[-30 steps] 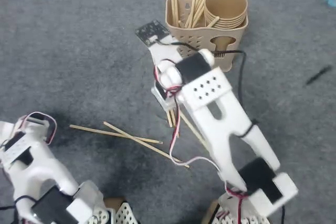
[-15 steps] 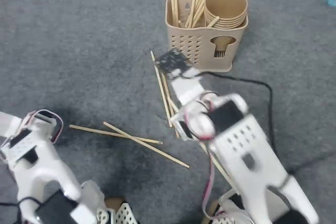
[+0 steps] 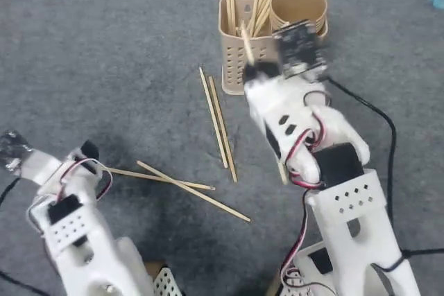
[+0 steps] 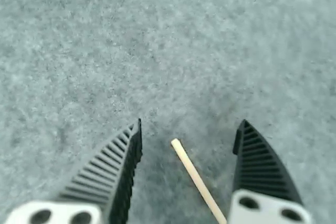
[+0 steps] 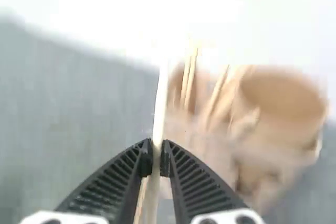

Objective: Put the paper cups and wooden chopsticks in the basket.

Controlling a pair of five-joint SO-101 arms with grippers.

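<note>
A tan slotted basket (image 3: 234,52) stands at the back with several wooden chopsticks (image 3: 258,1) and a stack of paper cups (image 3: 298,5) in it. My right gripper (image 3: 254,68) is just in front of the basket, shut on one chopstick (image 3: 245,38) that points up at the rim. In the right wrist view the chopstick (image 5: 159,103) runs up from the closed gripper (image 5: 156,161) toward the basket (image 5: 210,129) and cups (image 5: 278,103). My left gripper (image 4: 191,124) is open low over the carpet, with a chopstick's end (image 4: 195,178) between its fingers.
Two chopsticks (image 3: 218,121) lie side by side on the grey carpet in front of the basket. Two more (image 3: 173,184) cross each other nearer the left arm (image 3: 69,206). A black cable (image 3: 378,119) trails to the right of the right arm.
My right gripper lifted one chopstick off the carpet and swung it up to the basket. The left arm shifted toward the end of the nearest chopstick.
</note>
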